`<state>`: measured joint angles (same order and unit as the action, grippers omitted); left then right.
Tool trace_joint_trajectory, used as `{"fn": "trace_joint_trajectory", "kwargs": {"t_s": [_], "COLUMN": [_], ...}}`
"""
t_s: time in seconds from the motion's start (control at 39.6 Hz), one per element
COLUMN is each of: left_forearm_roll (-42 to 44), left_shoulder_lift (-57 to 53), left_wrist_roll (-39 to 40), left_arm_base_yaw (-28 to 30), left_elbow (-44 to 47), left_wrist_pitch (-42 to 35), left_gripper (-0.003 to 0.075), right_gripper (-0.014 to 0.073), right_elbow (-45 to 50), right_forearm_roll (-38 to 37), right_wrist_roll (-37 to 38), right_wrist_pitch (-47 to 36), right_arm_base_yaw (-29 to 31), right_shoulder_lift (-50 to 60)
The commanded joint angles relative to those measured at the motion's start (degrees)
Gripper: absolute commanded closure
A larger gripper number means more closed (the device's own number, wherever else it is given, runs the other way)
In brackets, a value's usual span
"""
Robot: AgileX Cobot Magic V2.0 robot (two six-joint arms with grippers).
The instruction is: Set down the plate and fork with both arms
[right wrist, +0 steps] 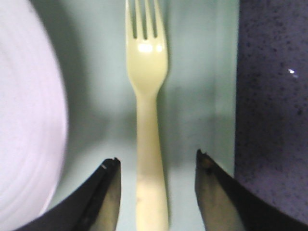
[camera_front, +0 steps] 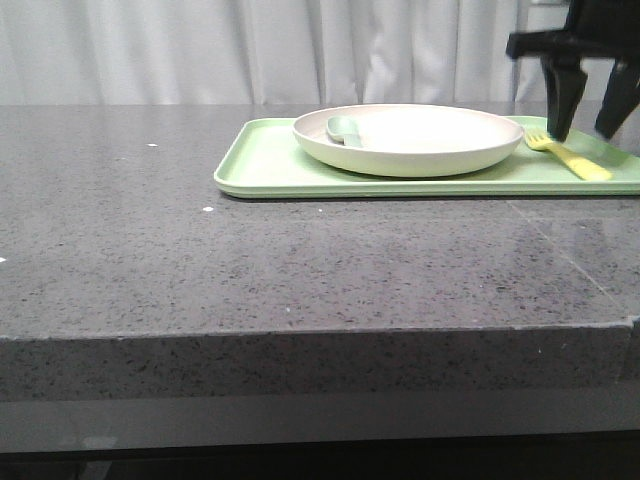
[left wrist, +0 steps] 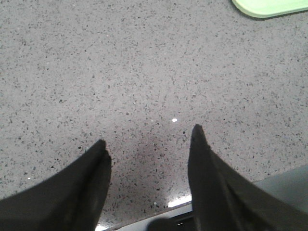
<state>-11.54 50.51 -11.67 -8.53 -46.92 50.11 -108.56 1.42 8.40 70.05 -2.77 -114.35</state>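
Looking from the front, the plate sits on the green tray, far back on the grey desk. A little spoon lies in the plate. The fork lies on the tray just beside the plate. The right pincer hangs open right above the fork. White curtains hang behind the desk.

From the left wrist, the left pincer is open and holds nothing. Only speckled desk is under it, and a corner of the tray shows far off.

From the right wrist, the fork lies straight between the two open fingers, just let go. The plate is close on one side and the tray's edge on the other.

I think the step now is letting go of the fork. Next the right pincer should rise and move away, without bumping the plate. The left arm rests away from the plate, which is already in place.
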Motion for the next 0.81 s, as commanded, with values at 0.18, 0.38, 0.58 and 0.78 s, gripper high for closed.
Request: {"fn": "trace_joint_trajectory", "kwargs": {"t_s": [0.18, 0.38, 0.58, 0.78], "left_forearm_roll": [-1.2, -1.2, -1.2, -1.2], "left_shoulder_lift": [-0.3, -0.3, -0.3, -0.3], "left_wrist_roll": [0.0, 0.0, 0.0, 0.0], "left_arm_base_yaw": [0.1, 0.1, 0.1, 0.1], "left_elbow": [-1.5, -1.5, -1.5, -1.5], "left_wrist_pitch": [-3.2, -3.2, -3.2, -3.2], "left_gripper": [0.0364, 0.0364, 0.0364, 0.0364], "right_gripper": [0.02, 0.02, 0.02, 0.02], "right_elbow": [4.2, 15.4, 27.8, 37.5], "right_forearm_roll": [0.0, -0.1, -0.1, -1.4], "right_wrist_roll": [-2.0, -3.0, -3.3, -3.3], "right_wrist_pitch": [-3.7, -10.0, -15.4, -15.5], "right_arm_base_yaw": [-4.7, -11.6, -14.5, -14.5], "right_shoulder_lift": [16.9, 28.5, 39.9, 51.9]}}
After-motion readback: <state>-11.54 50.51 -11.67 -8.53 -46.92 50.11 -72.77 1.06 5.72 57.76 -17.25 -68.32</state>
